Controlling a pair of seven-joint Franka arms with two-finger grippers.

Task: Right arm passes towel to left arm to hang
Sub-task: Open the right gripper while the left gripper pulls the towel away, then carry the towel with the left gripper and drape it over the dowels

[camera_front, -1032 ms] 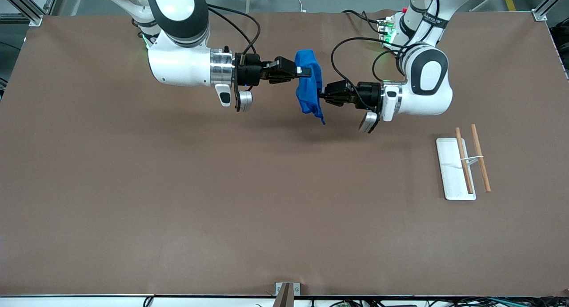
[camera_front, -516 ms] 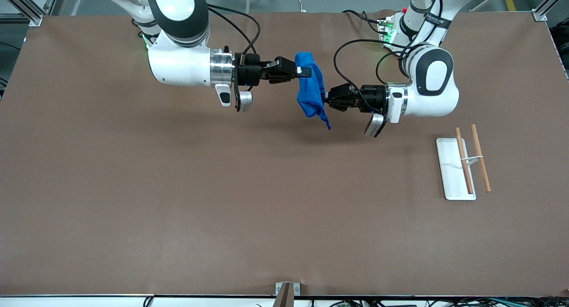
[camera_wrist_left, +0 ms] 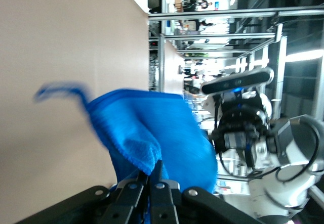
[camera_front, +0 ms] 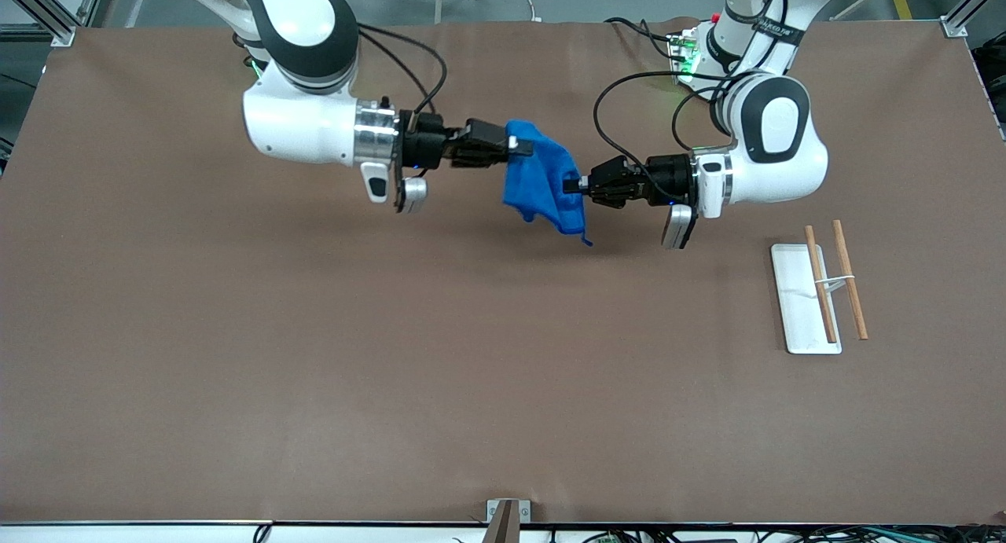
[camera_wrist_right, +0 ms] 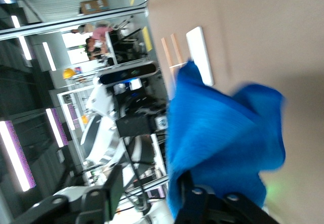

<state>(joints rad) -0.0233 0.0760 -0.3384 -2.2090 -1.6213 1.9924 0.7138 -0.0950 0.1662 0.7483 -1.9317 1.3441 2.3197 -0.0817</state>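
The bright blue towel [camera_front: 542, 183] hangs in the air between the two grippers, over the table's middle part near the bases. My left gripper [camera_front: 571, 186] is shut on a fold of it; in the left wrist view the towel [camera_wrist_left: 152, 133] bunches above the closed jaws of that gripper [camera_wrist_left: 154, 166]. Its small loop [camera_front: 585, 238] dangles below and also shows in the left wrist view [camera_wrist_left: 58, 90]. My right gripper [camera_front: 519, 144] is at the towel's upper edge. In the right wrist view its fingers [camera_wrist_right: 150, 176] stand wide apart, and the towel [camera_wrist_right: 223, 133] drapes over one finger.
A white tray [camera_front: 790, 291] with two wooden rods [camera_front: 821, 284] lies toward the left arm's end of the table, nearer the front camera than the grippers. The tray also shows in the right wrist view [camera_wrist_right: 200, 52]. Brown mat covers the table.
The right arm has drawn back toward its own end of the table. The towel has spread out between the grippers and sits lower in view. The left arm has shifted slightly, still gripping.
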